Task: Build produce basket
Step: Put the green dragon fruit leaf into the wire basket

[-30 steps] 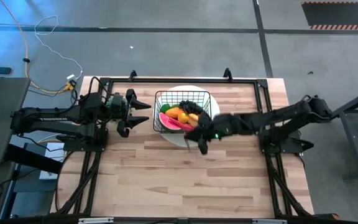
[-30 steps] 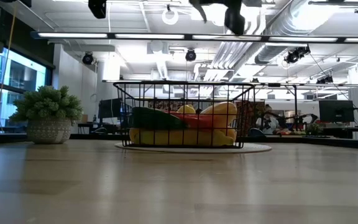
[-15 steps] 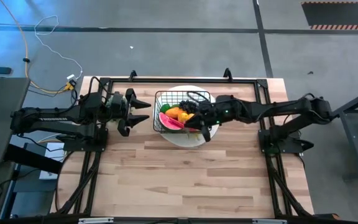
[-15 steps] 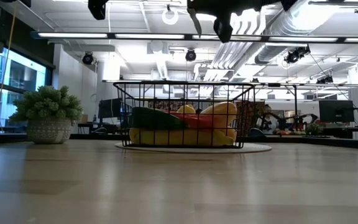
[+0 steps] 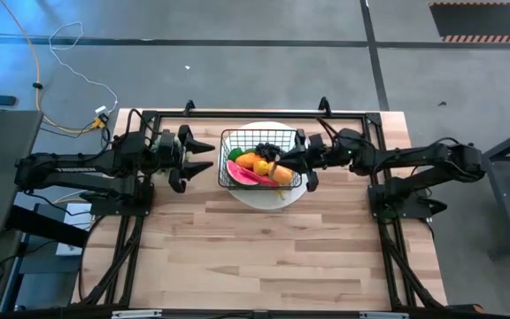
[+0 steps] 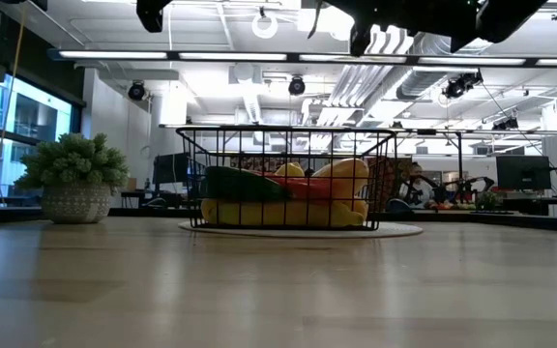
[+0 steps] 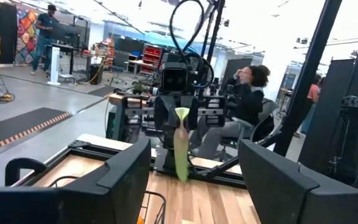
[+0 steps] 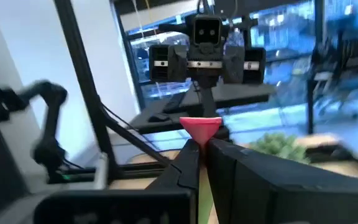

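The black wire basket (image 5: pixel 259 156) stands on a round white plate (image 5: pixel 273 199) and holds produce: a green cucumber (image 6: pixel 245 184), orange and yellow fruit (image 5: pixel 257 162), dark grapes (image 5: pixel 266 148) and a watermelon slice (image 5: pixel 240 175). My right gripper (image 5: pixel 292 163) is level at the basket's right side, well above it. It is shut on a thin slice that is red in the right wrist view (image 8: pixel 201 126) and pale green in the left wrist view (image 7: pixel 181 146). My left gripper (image 5: pixel 200 158) hangs open and empty left of the basket, its fingers (image 7: pixel 126 180) wide apart. My right gripper pinches the thin slice between its two fingers (image 8: pixel 188 165). The fingers lie level and come from the table's right. The slice's red upper end (image 8: pixel 201 126) sticks out above them. The slice stands upright, and its pale green side (image 7: pixel 181 155) hangs down, lifted clear of the basket.
A black frame (image 5: pixel 255 115) runs around the table's far part. A potted plant (image 6: pixel 73 179) stands at the table's left in the low view. Bare wood (image 5: pixel 264 257) fills the table's near half. A seated person (image 7: pixel 247 99) is in the room beyond.
My right gripper has gone up and toward the table's far edge, from the plate's near-right rim to beside the basket's right side. It has also turned level and now points toward the table's left. The basket and its produce have stayed put.
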Robot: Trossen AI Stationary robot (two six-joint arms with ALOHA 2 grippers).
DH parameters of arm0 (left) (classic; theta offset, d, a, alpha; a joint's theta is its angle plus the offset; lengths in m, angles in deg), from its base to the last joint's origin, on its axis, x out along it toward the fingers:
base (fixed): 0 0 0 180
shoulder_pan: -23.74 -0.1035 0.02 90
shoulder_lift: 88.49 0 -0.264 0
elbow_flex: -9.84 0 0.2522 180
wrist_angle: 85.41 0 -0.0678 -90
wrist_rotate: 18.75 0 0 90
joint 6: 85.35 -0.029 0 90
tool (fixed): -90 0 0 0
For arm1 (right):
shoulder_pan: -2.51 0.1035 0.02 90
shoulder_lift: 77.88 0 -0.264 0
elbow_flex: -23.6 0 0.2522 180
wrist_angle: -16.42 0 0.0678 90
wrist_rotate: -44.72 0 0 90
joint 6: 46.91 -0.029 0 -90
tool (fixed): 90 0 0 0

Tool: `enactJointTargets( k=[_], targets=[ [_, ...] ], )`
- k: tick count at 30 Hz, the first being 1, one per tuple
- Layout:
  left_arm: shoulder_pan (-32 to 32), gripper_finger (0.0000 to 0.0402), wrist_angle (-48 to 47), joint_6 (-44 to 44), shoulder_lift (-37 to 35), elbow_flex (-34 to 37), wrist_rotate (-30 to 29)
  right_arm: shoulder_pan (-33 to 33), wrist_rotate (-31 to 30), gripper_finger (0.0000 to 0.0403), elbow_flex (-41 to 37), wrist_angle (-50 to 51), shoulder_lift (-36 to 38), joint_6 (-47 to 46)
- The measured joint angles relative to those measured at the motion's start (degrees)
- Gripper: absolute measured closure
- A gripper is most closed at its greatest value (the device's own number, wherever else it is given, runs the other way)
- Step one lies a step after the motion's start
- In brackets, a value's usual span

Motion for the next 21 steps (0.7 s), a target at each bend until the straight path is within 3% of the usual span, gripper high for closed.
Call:
enactJointTargets(
  k=[2, 21],
  targets=[
    [0.00, 0.0171, 0.01, 0.07, 0.00, 0.00, 0.47, -0.04, -0.17, 0.0402, 0.04, 0.00, 0.08, 3.33],
    [0.02, 0.0171, 0.00, -0.09, 0.00, 0.00, 0.61, 0.17, -1.25, 0.0402, 0.10, 3.66, 0.08, 1.72]
  ],
)
